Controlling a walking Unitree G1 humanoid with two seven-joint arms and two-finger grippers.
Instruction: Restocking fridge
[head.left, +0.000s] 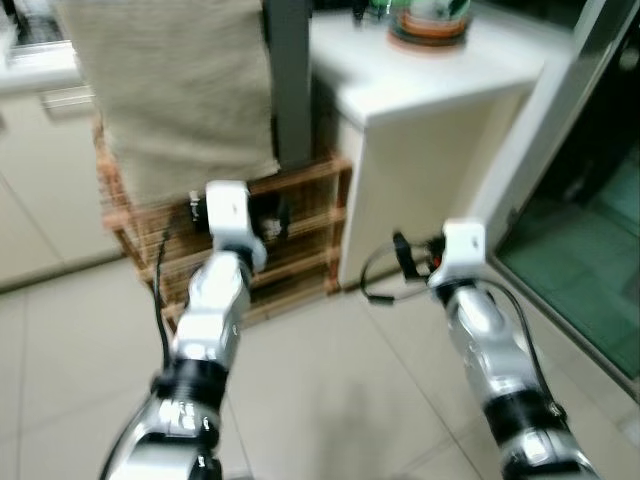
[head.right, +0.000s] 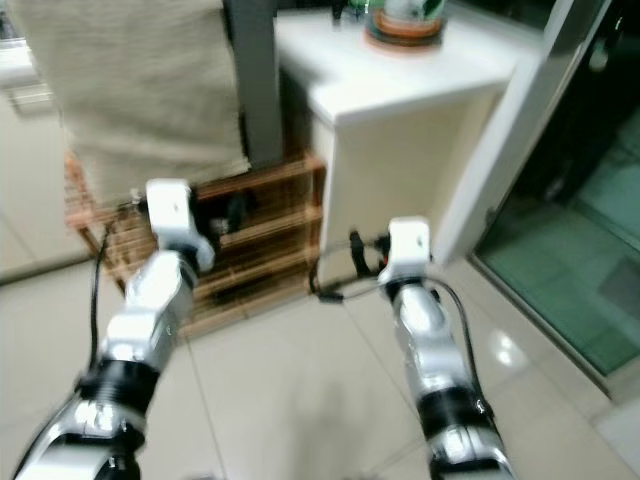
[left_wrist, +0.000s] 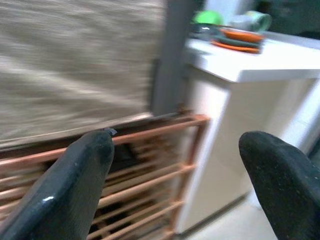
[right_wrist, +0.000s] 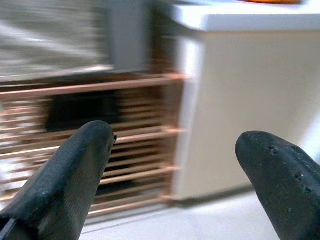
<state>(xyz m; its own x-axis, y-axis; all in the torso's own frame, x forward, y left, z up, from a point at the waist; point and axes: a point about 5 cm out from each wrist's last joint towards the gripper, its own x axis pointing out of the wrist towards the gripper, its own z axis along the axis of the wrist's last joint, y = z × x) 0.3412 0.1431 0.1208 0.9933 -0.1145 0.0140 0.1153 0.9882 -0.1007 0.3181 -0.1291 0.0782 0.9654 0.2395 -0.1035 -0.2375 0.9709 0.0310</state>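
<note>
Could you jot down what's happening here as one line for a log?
left gripper open, empty | right gripper open, empty | facing wooden rack beside white counter | view blurred

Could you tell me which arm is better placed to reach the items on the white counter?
Probably the right. The right gripper, jaws open and empty, is held out beside the white counter, while the left gripper faces the wooden rack under the beige cloth.

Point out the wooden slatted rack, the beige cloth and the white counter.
wooden slatted rack (head.left: 300, 245): left eye view, on its front slats.
beige cloth (head.left: 180, 90): left eye view, middle of the hanging fabric.
white counter (head.left: 430, 75): left eye view, bare top surface.
</note>
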